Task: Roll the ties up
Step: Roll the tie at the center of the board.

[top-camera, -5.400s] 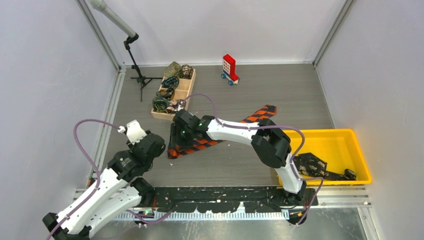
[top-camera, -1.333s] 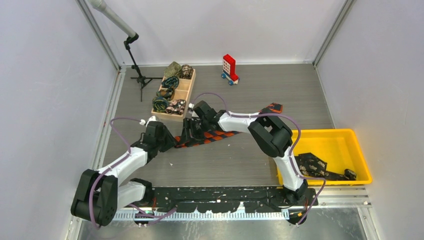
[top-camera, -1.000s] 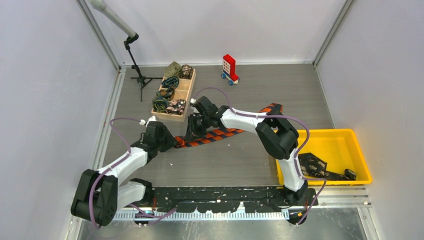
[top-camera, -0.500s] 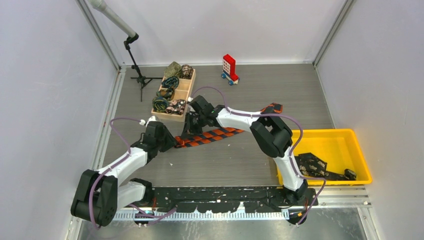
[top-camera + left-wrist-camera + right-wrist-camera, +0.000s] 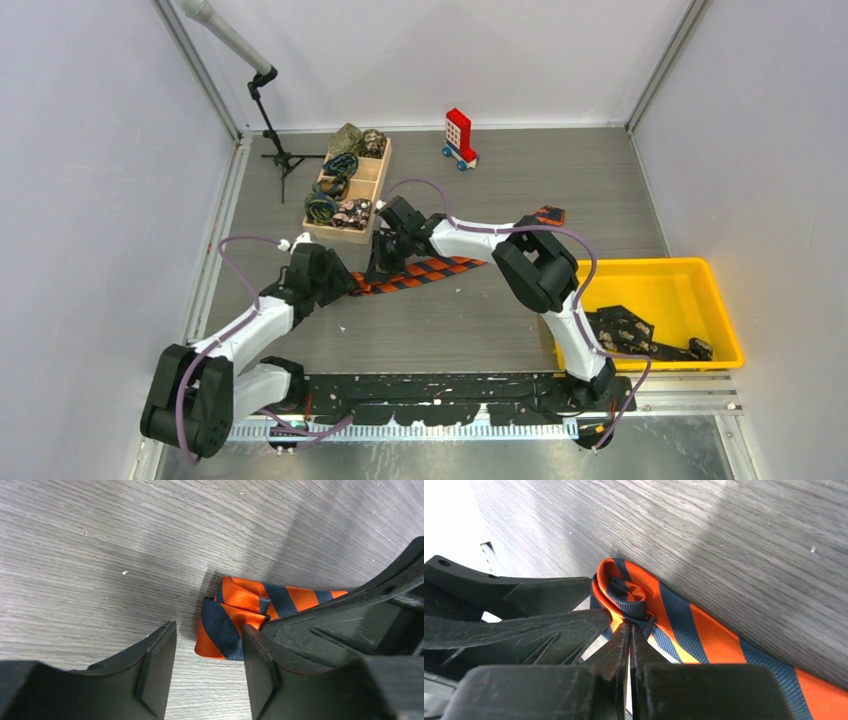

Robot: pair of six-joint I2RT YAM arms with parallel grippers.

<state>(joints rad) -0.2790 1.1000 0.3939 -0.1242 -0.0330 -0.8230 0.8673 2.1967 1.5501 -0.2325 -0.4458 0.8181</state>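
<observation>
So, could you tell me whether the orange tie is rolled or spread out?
Partly rolled: the orange-and-black tie has a coil at one end, pinched by the right claw; the rest lies flat.

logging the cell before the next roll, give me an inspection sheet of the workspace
surface: grey wood-grain table
job's things: orange-and-navy tie lying flat, its end by the left arm curled into a small roll; rolled ties in wooden tray; dark ties in yellow bin
clutter: red-and-white toy block at the back
grippers: left gripper open at the roll; right gripper shut, apparently pinching it
cables: purple cables loop off both arms
surroundings: white walls; black stand back left
</observation>
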